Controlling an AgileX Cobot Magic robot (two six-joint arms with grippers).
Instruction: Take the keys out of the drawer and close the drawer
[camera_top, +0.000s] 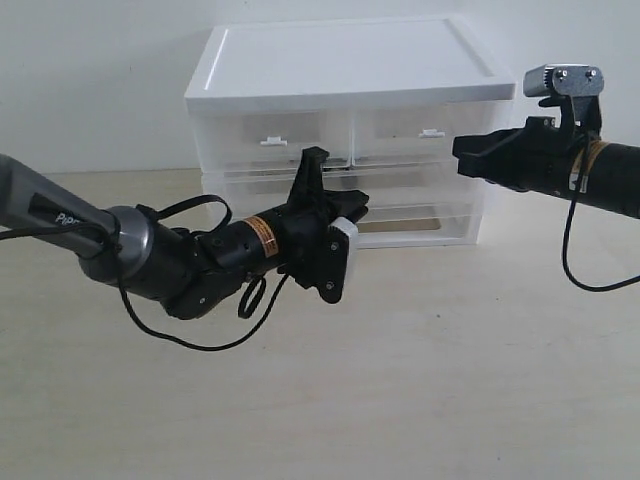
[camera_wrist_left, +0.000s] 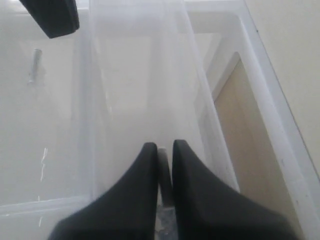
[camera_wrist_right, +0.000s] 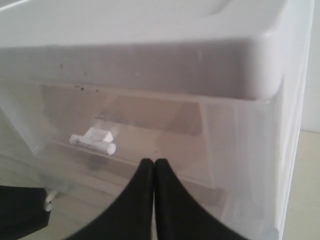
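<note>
The wide translucent drawer (camera_top: 430, 183) sits under the two half-width drawers of the white cabinet (camera_top: 340, 60). My left gripper (camera_top: 352, 203) is at its centre, turned on its side. In the left wrist view the gripper (camera_wrist_left: 164, 150) is shut on the drawer's thin white tab handle (camera_wrist_left: 164, 162), with the drawer front (camera_wrist_left: 145, 75) just beyond. I cannot tell how far out the drawer stands. My right gripper (camera_top: 465, 152) hovers shut and empty before the right half-width drawer (camera_wrist_right: 150, 120); its fingertips (camera_wrist_right: 154, 164) meet. The keys are not in view.
Each half-width drawer has a small white tab handle (camera_top: 273, 141) (camera_top: 432, 132) (camera_wrist_right: 95, 141). The cabinet stands at the back of a beige table (camera_top: 450, 380), against a white wall. The left arm's cable loops hang below it (camera_top: 250, 300).
</note>
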